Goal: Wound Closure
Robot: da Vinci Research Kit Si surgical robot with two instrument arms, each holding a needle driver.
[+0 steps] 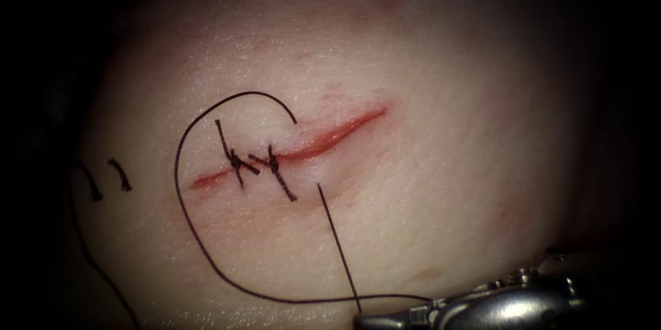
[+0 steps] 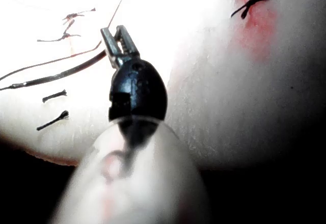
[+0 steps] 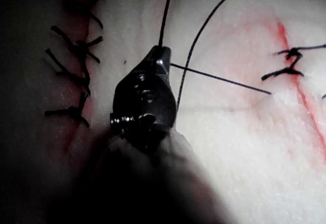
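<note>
Right tool [image 1: 365, 319] has its jaws pinched on the thread [image 1: 180, 185] looping around the two knots on the cut [image 1: 330, 138], left tool [image 2: 120, 43] sits spread and empty; that thread looks limp and slippery, so I'd grab mid-strand.

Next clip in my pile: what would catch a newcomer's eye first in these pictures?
First, the red open cut across the pale pork-belly tissue, with two black knotted stitches at its left end. Then the long black thread looping wide around those stitches and running to the right arm's metal pincer, shut on the thread at the bottom edge. The left arm's pincer stands open, holding nothing.
</note>
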